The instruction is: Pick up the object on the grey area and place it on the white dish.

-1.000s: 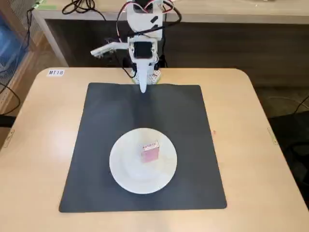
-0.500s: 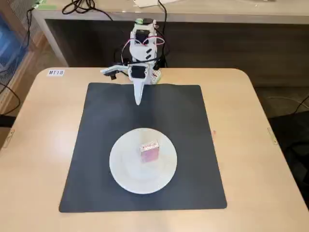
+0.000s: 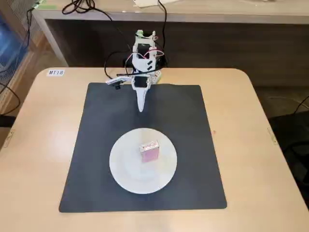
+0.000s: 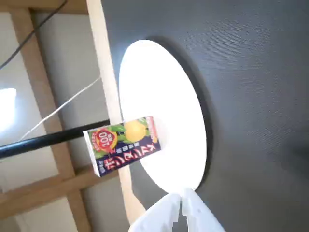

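The pink box (image 3: pixel 149 152) stands upright on the middle of the white dish (image 3: pixel 124 170), which lies on the dark grey mat (image 3: pixel 91 145). My gripper (image 3: pixel 141 107) is shut and empty. It hangs over the far edge of the mat, well apart from the dish. In the wrist view the box (image 4: pixel 123 145) shows a printed face with a red "100" mark and stands on the dish (image 4: pixel 159 82). My shut gripper (image 4: pixel 182 205) enters at the bottom edge, above the mat (image 4: pixel 251 96).
The mat lies on a light wooden table (image 3: pixel 38 125) with a small "MT18" label (image 3: pixel 56 72) at the back left. Black cables (image 3: pixel 113 63) run behind the arm's base. A wooden desk (image 3: pixel 217 14) stands behind the table.
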### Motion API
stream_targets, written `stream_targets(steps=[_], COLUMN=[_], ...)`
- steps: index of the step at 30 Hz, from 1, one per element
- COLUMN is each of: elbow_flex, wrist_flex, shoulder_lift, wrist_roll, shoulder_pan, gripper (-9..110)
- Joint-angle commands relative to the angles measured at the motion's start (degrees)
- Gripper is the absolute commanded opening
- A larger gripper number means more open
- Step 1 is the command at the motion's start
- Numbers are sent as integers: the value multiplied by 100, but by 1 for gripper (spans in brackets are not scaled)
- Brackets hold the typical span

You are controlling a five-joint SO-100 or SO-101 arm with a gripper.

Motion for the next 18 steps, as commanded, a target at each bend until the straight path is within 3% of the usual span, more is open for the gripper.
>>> stream_targets(steps=[1, 11, 18], elbow_flex=[457, 765, 519], wrist_flex=[-334, -668, -176], shoulder_lift=[132, 132, 132], wrist_roll=[-88, -123, -211], shoulder_pan=[-18, -26, -105], gripper=[0, 0, 0])
